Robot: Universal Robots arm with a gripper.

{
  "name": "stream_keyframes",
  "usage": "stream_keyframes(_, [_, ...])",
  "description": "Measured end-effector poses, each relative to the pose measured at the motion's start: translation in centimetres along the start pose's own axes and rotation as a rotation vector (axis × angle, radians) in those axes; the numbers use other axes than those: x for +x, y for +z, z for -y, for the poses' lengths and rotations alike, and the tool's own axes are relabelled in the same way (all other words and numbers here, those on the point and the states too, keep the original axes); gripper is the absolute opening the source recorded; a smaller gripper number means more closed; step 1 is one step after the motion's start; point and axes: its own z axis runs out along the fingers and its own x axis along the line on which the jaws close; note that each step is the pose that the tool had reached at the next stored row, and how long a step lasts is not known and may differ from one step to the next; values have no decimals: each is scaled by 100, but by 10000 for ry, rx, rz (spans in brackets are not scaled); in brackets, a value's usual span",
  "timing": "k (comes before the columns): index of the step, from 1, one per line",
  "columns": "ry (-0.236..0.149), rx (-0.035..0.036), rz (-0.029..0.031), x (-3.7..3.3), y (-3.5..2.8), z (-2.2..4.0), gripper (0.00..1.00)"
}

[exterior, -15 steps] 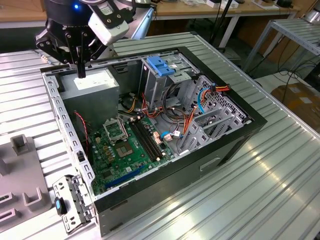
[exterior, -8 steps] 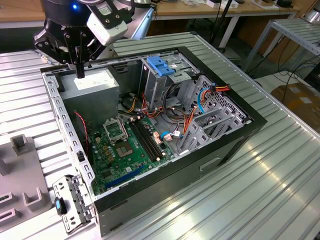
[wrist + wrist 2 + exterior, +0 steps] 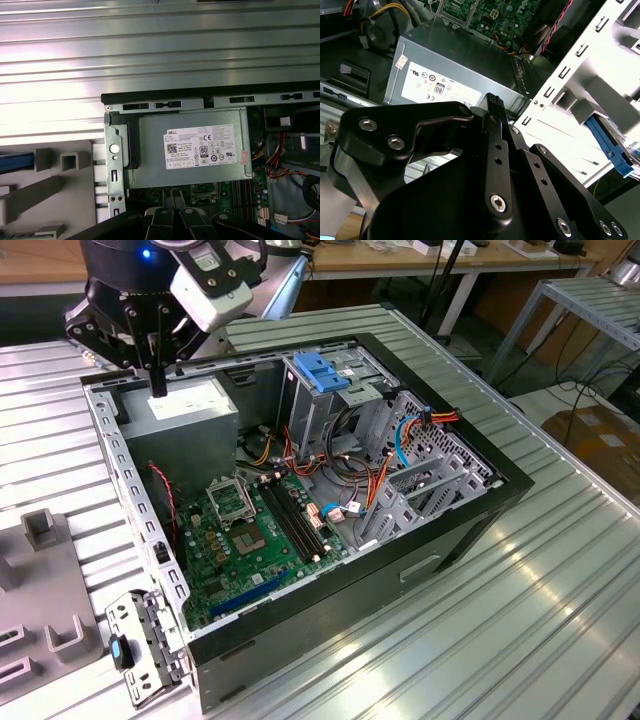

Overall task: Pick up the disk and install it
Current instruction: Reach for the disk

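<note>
My gripper [image 3: 158, 388] hangs over the far-left corner of the open computer case [image 3: 470, 530], just above the grey power-supply box [image 3: 185, 412]. Its two black fingers stand together with nothing between them, so it is shut; both wrist views show this [image 3: 172, 199] [image 3: 493, 102]. The disk lies outside the case among grey fixture blocks [image 3: 70, 161]. Of it I see just a blue rail [image 3: 16, 162] at the picture's edge in the first wrist view. In the second wrist view the blue rail [image 3: 612, 146] lies past the case's bright side wall. The gripper is well apart from it.
Inside the case lie a green motherboard [image 3: 250, 530], orange and blue cables [image 3: 385, 465], and a metal drive cage with a blue latch [image 3: 322, 375]. A loose metal bracket with a blue clip [image 3: 140, 652] lies at the near-left corner. The ribbed metal table [image 3: 520, 620] surrounds the case.
</note>
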Motion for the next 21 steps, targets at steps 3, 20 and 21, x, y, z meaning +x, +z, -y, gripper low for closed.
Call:
stream_keyframes(3, [0,-1,0,7,1,1,11])
stream_keyframes(20, [0,0,-5,39,2,3,11])
stream_keyframes(21, [0,0,-5,40,2,3,11])
